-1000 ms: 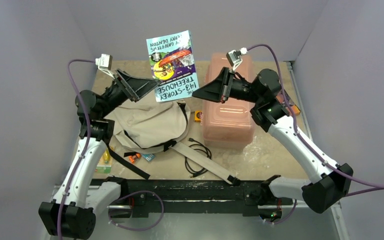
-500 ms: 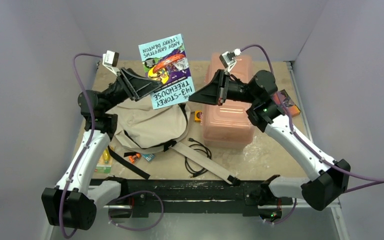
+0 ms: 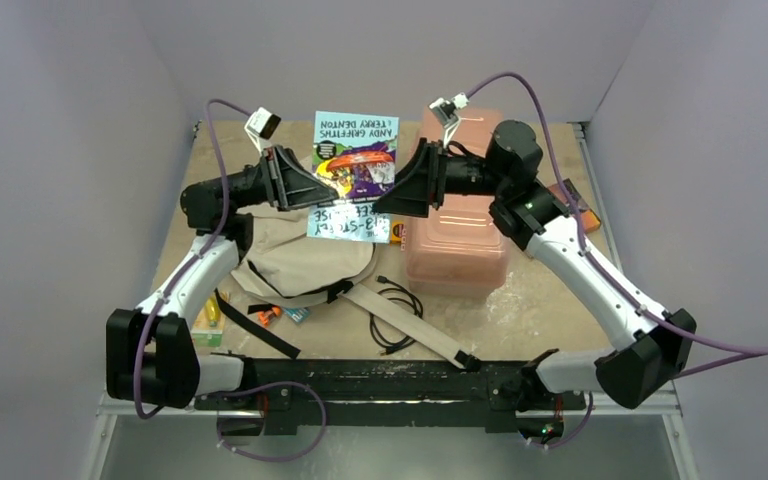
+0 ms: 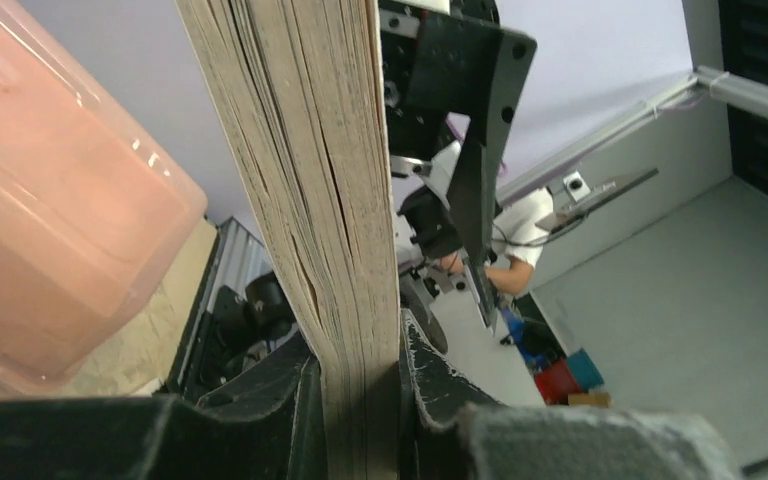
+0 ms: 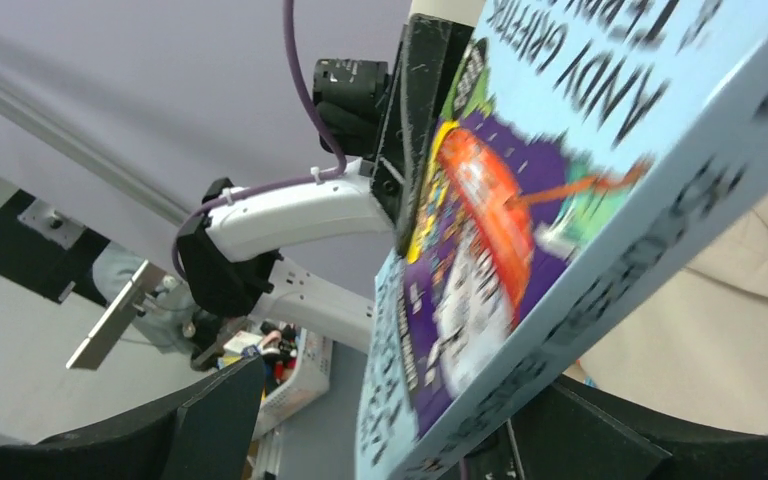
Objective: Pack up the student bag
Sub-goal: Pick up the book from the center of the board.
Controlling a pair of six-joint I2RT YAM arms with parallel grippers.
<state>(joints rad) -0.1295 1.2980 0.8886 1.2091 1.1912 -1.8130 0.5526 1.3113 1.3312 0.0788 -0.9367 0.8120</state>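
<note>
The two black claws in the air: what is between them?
A colourful paperback book, seen in the top view between the left gripper and right gripper. The left wrist view shows the left one clamped on its pages.

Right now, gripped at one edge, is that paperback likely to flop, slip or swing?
Likely stiff: the paperback has a thick page block and looks flat though the left hand pinches only its edge. Its glossy cover could slip. It may pivot, since the right hand stands open.

Book (image 3: pixel 354 160) over bag's far edge, box (image 3: pixel 457 250) R of bag (image 3: pixel 298 256), cable (image 3: pixel 405 293) in front btwn them.
</note>
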